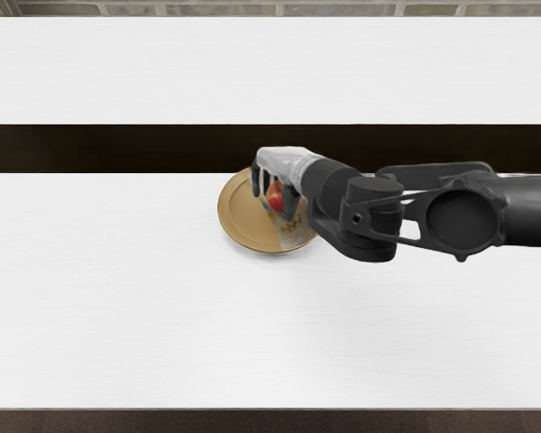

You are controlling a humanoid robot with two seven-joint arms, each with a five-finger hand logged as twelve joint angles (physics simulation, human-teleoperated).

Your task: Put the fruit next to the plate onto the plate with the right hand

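Over the plate (239, 216) (gold), right hand (278, 180) grips red fruit (275, 195).

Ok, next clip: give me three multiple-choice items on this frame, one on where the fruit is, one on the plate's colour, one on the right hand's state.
1. Where is the red fruit?
A) on the bare table left of the plate
B) over the plate, within the right hand
C) at the table's near edge

2. What colour is the plate?
A) white
B) blue
C) golden brown

3. What is the right hand doing?
A) its fingers are curled around the fruit
B) lying flat and empty on the table
C) it is out of view

Answers:
1 B: the red shows between the fingers, above the plate's right half.
2 C: its bare left part is golden brown against the white table.
3 A: fingers wrap the fruit on both sides.
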